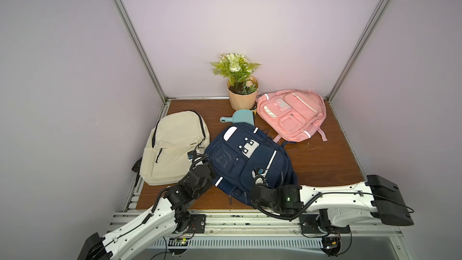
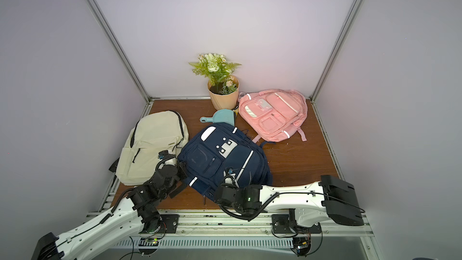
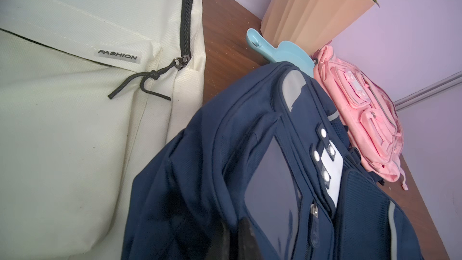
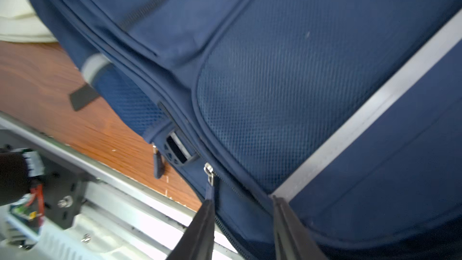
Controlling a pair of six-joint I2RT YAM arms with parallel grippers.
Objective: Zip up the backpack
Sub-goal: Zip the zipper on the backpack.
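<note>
A navy backpack lies in the middle of the wooden table, its front facing up. My left gripper is at the bag's left edge, shut on a fold of its navy fabric. My right gripper is at the bag's near edge, open. A silver zipper slider with a navy pull tab hangs from the bag's seam, and the tab's end touches one fingertip. A second pull hangs nearby over the table.
A cream backpack lies left of the navy one, touching it. A pink backpack is at the back right, a flower pot and a blue dustpan at the back. The metal rail runs along the front edge.
</note>
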